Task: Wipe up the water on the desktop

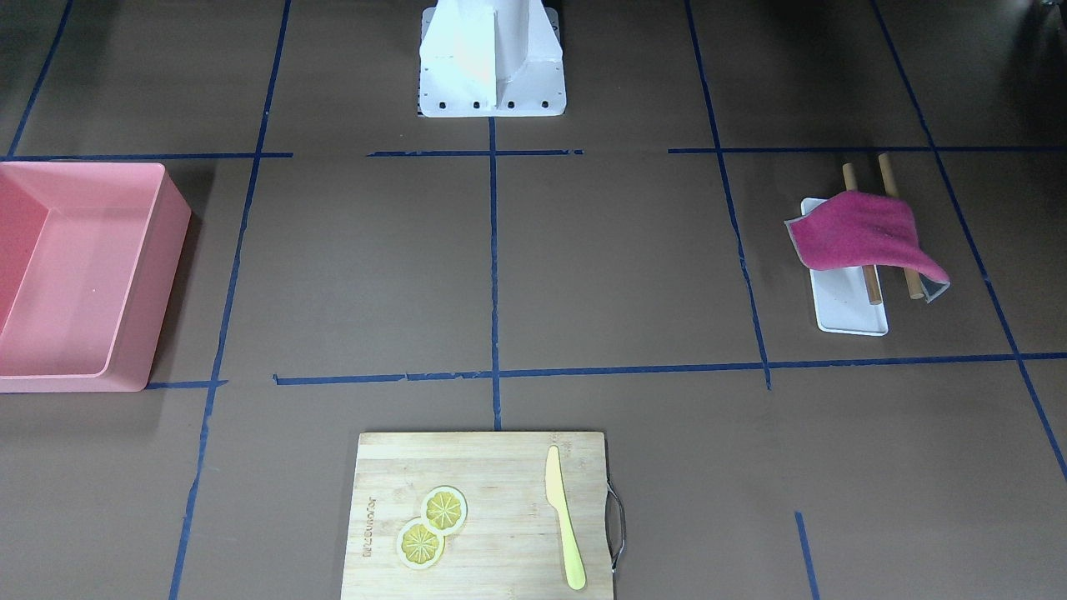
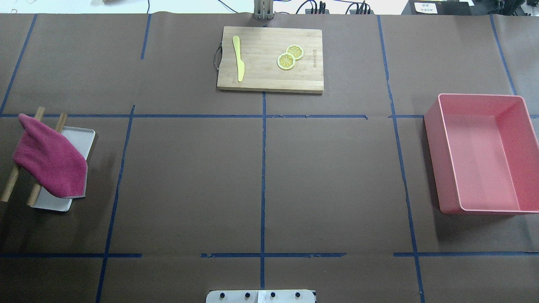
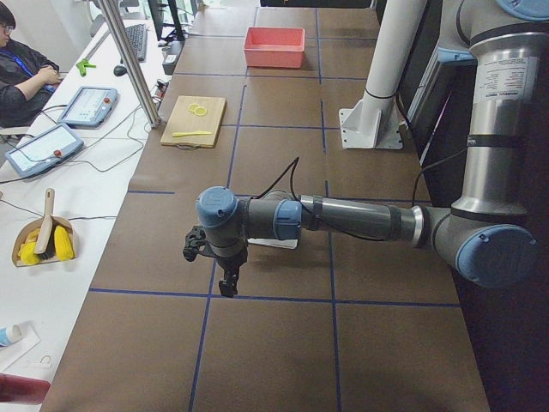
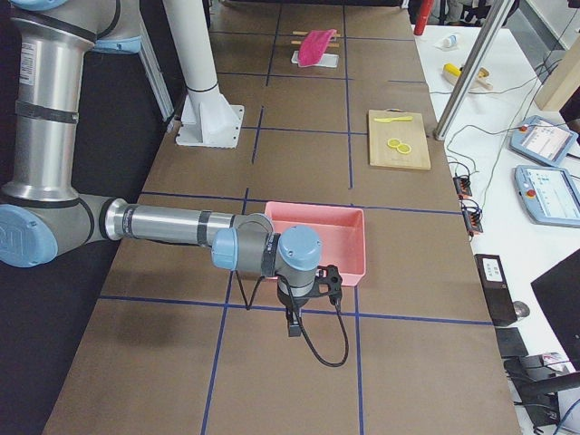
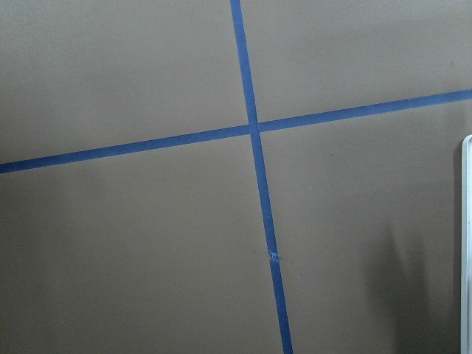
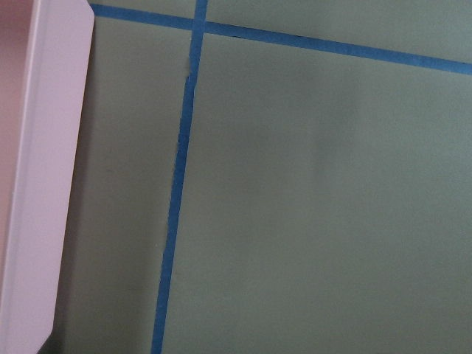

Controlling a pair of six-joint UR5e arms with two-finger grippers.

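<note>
Because the overhead and front cameras catch neither arm, the left gripper [image 3: 229,287] and right gripper [image 4: 294,326] show only from the table's ends, pointing down over the brown, blue-taped desktop [image 2: 337,176]; whether their fingers are wide or narrow cannot be told. At the robot's left a magenta cloth [image 2: 50,162] draped over two wooden rods [image 2: 39,112] hides much of a white tray [image 2: 86,139]. Whether any spot is wet cannot be made out
</note>
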